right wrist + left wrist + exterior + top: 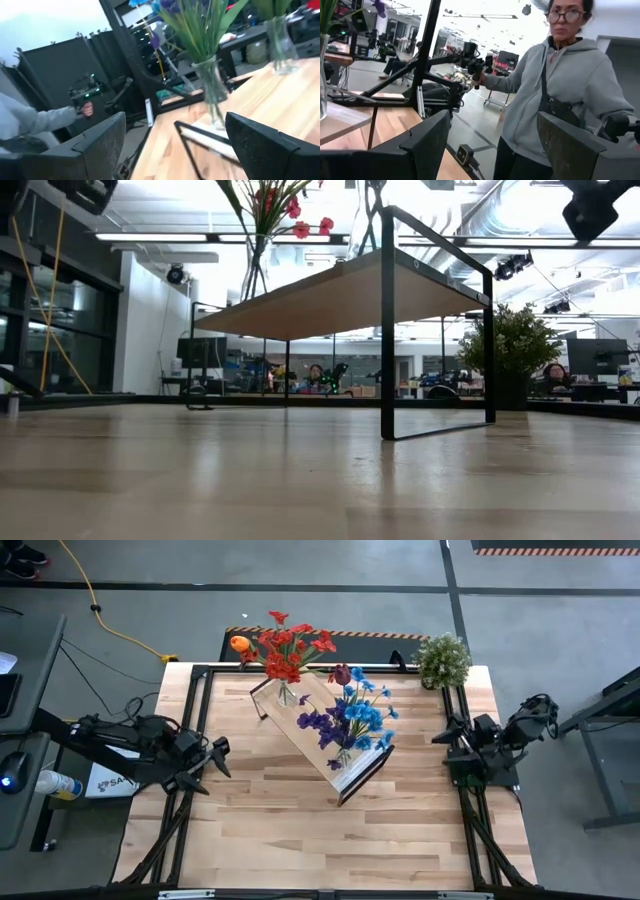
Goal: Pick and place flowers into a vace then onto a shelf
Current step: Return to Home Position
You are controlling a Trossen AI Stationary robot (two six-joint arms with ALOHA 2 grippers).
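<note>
Gaping left fingers [430, 142] and right fingers [260, 140] flank glass-vased flowers [352, 715] on the wooden shelf [315, 695]

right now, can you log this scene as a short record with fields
shelf: set diagonally on the table
red flowers: in the far vase, on the shelf
blue and purple flowers: in the near vase, on the shelf
left pincer: open, empty, at table's left edge
right pincer: open, empty, at right edge
potted plant: table's far right corner
</note>
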